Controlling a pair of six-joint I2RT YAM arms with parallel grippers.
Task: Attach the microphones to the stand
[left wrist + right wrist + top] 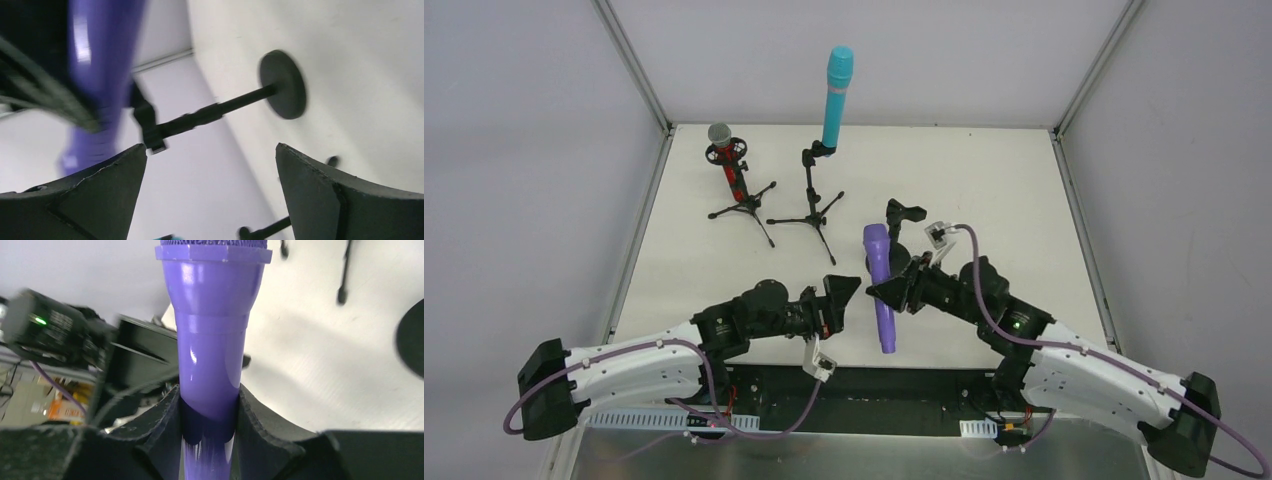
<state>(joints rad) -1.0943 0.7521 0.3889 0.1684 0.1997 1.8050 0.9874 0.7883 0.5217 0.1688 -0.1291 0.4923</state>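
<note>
- Red microphone [729, 165], upper left of the overhead view: glossy barrel, grey mesh head, tilted in a spoked ring mount on a black tripod stand [746, 208].
- Cyan microphone [836, 95], upper centre: a smooth stick standing upright in the clip of a second tripod stand [811, 205].
- Left gripper [849, 303], lower centre: its matte black fingers [100, 200] are spread wide and hold nothing.
- Purple microphone [881, 290], centre: shiny plastic with a ribbed head, its tapered handle clamped between the right gripper [892, 292]'s padded fingers [160, 425].
- Round-base stand [282, 85], just behind on the white worktop [984, 200]: flat disc and thin rod.
</note>
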